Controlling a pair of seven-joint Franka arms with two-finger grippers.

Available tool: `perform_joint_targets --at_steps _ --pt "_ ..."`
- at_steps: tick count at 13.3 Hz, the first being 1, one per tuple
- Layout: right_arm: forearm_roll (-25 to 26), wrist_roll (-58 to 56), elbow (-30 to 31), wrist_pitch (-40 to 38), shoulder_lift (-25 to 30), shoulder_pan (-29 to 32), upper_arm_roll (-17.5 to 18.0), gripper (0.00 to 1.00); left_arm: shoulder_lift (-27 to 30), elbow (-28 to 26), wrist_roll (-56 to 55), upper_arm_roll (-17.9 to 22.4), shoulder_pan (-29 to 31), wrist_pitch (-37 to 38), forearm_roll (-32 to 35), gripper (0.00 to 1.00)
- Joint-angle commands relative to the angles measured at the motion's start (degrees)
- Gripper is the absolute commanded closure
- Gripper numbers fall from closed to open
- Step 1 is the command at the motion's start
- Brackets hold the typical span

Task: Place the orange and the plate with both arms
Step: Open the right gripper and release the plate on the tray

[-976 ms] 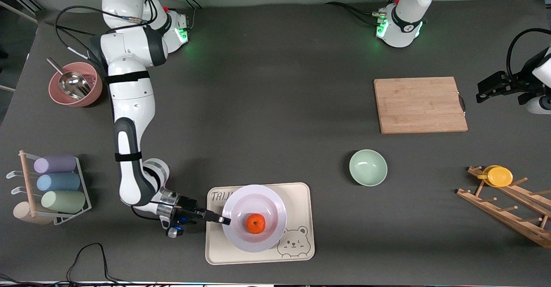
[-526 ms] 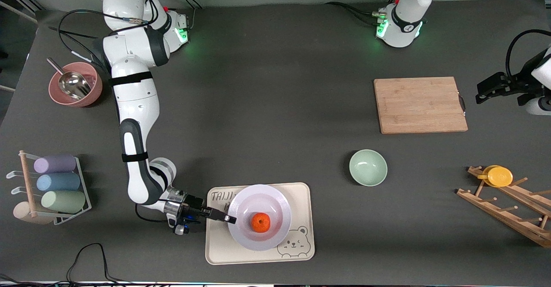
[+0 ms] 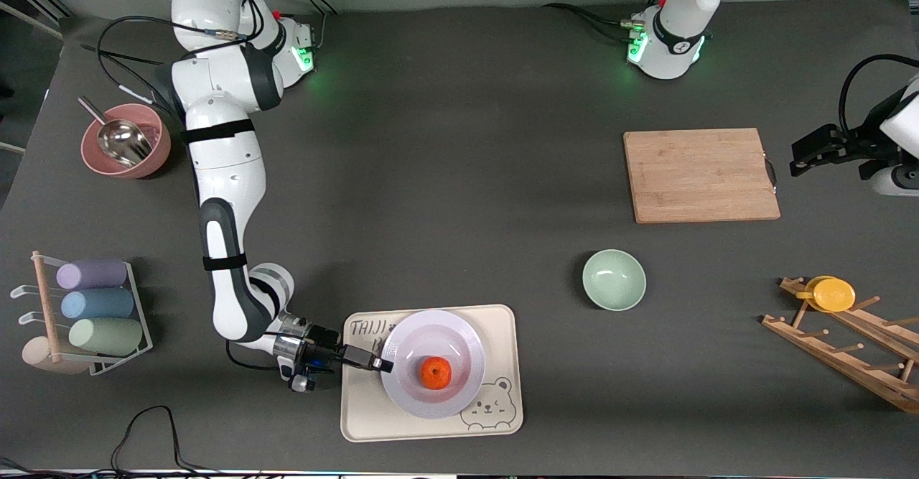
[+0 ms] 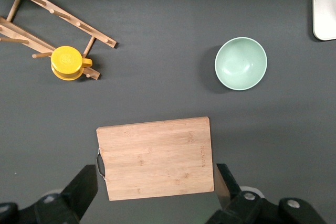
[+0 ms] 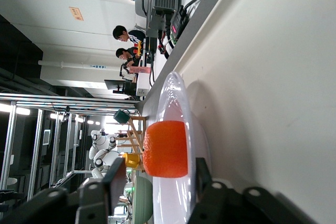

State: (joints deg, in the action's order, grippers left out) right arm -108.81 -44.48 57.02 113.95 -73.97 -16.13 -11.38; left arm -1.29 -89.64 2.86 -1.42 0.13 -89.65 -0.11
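Right gripper [image 3: 383, 365] sits low at the rim of the round, glossy, pale lavender-white plate [image 3: 431, 335] — fingers parted a little around the rim edge, whether they press it I cannot tell. In the front view the plate rests on the cream rectangular bear-print tray [image 3: 495, 321], and the small, round, bright-orange orange [image 3: 435, 371] lies in the plate's shallow centre. The mint-green bowl [image 3: 614, 279] stands apart from the tray, toward the left arm's end and farther from the front camera. The rectangular bamboo cutting board [image 3: 700, 175] lies farther still. Left gripper [image 3: 803, 157] hangs in the air just past the board's handled edge, at the left arm's end of the table; that arm waits. A yellow round cup [image 3: 831, 294] hangs on the slanted wooden peg rack [image 3: 847, 353].

Left wrist view: the left gripper's two dark fingers [image 4: 81, 190] stand wide apart, nothing between them — board [image 4: 156, 158], bowl [image 4: 241, 63], cup [image 4: 67, 62] and rack [image 4: 58, 11] all lie below on the dark table.

Right wrist view: the right gripper's fingers [image 5: 116, 179] frame the plate's [image 5: 176, 93] raised rim, with the orange [image 5: 166, 149] sitting on the plate just past them; the tray's [image 5: 273, 77] cream surface fills the space beside.
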Motion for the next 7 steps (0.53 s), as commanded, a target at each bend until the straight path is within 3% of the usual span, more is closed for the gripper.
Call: perform_joint_targets --at_steps 1,5,7 --pt "-0.43 -0.87 -1.74 0.84 0.31 1.01 0.57 0.0 0.67 -0.79 0.48 -0.25 0.04 -0.87 0.55 0.0" --pt "1.14 -0.78 -1.56 0.48 3.12 1.71 0.04 0.0 0.67 -0.79 0.48 -0.25 0.04 -1.05 0.46 0.0" --pt "5.43 -0.61 -0.86 0.48 5.31 1.54 -1.45 0.0 0.67 -0.79 0.48 -0.25 0.13 -0.96 0.46 0.0"
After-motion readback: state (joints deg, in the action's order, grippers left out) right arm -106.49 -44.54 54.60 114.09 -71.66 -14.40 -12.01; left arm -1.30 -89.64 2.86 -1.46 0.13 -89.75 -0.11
